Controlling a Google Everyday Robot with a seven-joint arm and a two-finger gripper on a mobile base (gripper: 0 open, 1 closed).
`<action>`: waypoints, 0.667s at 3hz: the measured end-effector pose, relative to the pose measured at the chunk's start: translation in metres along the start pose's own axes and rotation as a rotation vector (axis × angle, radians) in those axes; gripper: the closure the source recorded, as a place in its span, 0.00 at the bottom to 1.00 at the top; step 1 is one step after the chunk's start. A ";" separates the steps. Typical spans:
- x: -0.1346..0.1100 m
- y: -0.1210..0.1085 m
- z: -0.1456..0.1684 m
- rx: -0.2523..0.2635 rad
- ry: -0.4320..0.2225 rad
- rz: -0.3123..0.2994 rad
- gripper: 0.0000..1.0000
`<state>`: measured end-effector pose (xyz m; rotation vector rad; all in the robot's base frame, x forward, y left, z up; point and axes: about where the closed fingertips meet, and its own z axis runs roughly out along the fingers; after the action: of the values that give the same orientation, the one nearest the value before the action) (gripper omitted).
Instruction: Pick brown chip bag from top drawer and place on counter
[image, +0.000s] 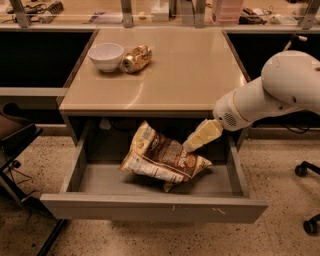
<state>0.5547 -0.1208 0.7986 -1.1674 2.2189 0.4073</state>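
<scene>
Bowl (106, 55), crushed can (136, 58) on counter (190, 75), well behind brown chip bag (162, 160). I see gripper (192, 145) at its upper-right edge, can't tell grip state. Bag crumpled, puffy, in top drawer (150, 207).

The gripper (189, 146) reaches from the right into the open top drawer (150, 209), its tip at the brown chip bag (160, 161). A white bowl (106, 56) and a crushed can (136, 58) sit far-left on the counter (190, 75).
</scene>
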 end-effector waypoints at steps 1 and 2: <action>0.010 0.016 0.017 -0.026 0.004 0.014 0.00; 0.007 0.016 0.013 -0.026 0.004 0.013 0.00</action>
<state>0.5434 -0.1095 0.7844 -1.1680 2.2319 0.4407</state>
